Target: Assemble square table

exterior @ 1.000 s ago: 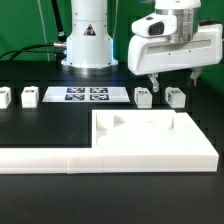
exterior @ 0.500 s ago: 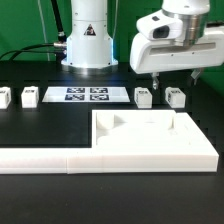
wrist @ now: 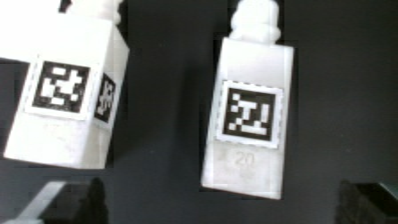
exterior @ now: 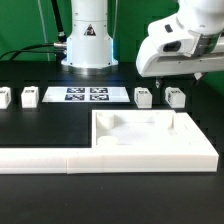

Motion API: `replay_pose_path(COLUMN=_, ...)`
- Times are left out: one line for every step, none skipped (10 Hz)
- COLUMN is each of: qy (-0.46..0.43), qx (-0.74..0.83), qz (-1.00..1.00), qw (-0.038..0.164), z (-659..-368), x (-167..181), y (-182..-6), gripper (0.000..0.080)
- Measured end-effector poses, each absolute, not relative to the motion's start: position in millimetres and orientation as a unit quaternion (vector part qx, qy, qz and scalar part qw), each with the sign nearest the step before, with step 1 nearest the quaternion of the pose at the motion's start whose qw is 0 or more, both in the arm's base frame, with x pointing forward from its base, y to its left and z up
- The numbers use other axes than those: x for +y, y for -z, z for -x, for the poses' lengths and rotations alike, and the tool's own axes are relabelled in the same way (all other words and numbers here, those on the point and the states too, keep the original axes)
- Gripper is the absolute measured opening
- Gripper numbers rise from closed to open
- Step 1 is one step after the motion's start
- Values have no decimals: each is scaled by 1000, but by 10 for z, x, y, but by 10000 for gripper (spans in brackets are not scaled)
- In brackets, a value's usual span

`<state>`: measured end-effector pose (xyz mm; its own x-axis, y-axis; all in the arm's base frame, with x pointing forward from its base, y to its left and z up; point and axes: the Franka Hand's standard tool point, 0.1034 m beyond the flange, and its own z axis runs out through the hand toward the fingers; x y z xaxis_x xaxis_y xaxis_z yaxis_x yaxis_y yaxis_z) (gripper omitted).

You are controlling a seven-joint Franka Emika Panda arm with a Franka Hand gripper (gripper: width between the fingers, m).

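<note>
slab: white plastic square slab (exterior: 150, 135), 5 o'clock from marker board (exterior: 85, 96)
legs: small white tagged leg blocks (exterior: 144, 97), 3 and 9 o'clock of board
gripper (wrist: 217, 205): fingertips apart, empty, over two blocks

Gripper (wrist: 217, 202) is displaced toward the exterior view's right compared with one second ago. Its body, level in the earlier pictures, is now tilted, with its top leaning toward the exterior camera. Clearance above the nearest leg block (exterior: 176, 97) is about the same.
</note>
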<state>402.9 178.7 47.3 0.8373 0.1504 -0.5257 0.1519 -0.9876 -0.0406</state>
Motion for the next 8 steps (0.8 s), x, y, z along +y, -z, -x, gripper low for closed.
replay_pose_path(qy=307, qx=79, qz=-948, qw=6, z=-3987, x=1773, y=-474, gripper=649)
replay_pose_path(qy=320, qx=77, qz=-944, qw=8, z=-3983, x=1792, y=-439, gripper=649)
replay_pose_path(qy=324, qx=76, qz=-943, qw=10, z=-3936, x=1821, y=-407, gripper=649)
replay_pose_path(qy=324, qx=77, qz=-943, qw=11, z=-3915, x=1849, y=-392, gripper=649)
replay_pose_path(qy=328, qx=78, qz=-941, qw=11, z=-3887, x=1860, y=-358, gripper=649)
replay_pose_path(qy=337, qx=77, qz=-938, qw=12, z=-3850, x=1846, y=-319, gripper=649)
replay_pose_path(qy=337, qx=77, qz=-938, qw=12, z=-3842, x=1837, y=-301, gripper=649)
replay_pose_path(qy=354, qx=77, qz=-932, qw=15, z=-3794, x=1823, y=-304, gripper=649)
